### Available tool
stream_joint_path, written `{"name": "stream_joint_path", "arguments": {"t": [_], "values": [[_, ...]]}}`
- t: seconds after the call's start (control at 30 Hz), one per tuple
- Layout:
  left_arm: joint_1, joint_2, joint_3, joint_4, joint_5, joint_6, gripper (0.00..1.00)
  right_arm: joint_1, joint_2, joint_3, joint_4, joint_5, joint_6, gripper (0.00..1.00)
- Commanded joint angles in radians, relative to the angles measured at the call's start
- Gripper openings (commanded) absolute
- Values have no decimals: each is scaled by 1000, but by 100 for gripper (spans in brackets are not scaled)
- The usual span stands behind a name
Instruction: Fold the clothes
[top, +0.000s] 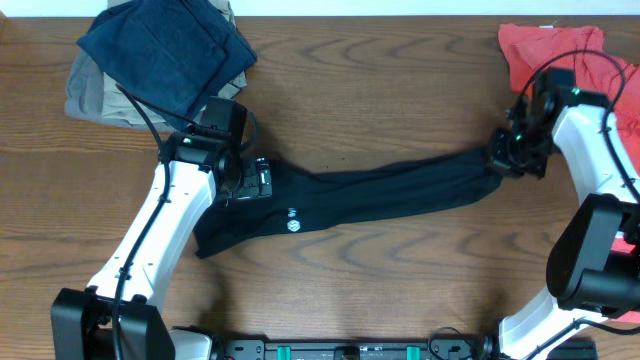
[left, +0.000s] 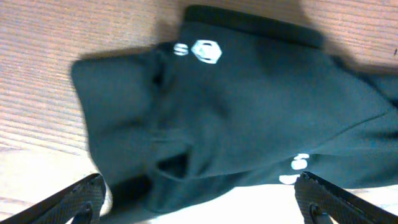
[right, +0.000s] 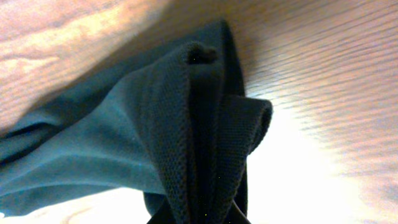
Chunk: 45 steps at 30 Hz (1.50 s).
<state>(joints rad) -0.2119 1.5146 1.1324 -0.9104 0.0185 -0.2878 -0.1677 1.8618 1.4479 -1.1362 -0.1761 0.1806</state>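
The black garment (top: 380, 195) lies stretched as a long band across the middle of the bench (top: 380, 90). Its long axis runs left to right and tilts a little, so the right end is farther from the arm bases than the left. The left end is broad and spreads toward the near edge, while the right end is gathered to a narrow point. Bare wood shows along both long sides, most of it on the far side. That stretch lies between a navy cloth (top: 165, 50) on a grey cloth (top: 90, 100) at the far left corner and a red shirt (top: 550, 50) at the far right. The red shirt is near the right arm, and the navy pile is just behind the left one.

From above, the right end effector (top: 505, 155) sits at the garment's narrow end. Only its wrist camera shows the cloth bunched in upright folds and pinched tight at the bottom of the view. The left end effector (top: 258, 180) hangs over the broad end. Its own camera shows both fingers (left: 74, 199) spread wide with cloth between them; I cannot tell whether they touch it. That camera also shows a white logo (left: 205, 51), only a speck from above.
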Motion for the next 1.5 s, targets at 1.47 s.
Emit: {"name": "stream_joint_path", "arguments": {"t": [1.47], "values": [[1,-5,-10,3,-11,5,98,719,-4,12,184,3,279,13]]}}
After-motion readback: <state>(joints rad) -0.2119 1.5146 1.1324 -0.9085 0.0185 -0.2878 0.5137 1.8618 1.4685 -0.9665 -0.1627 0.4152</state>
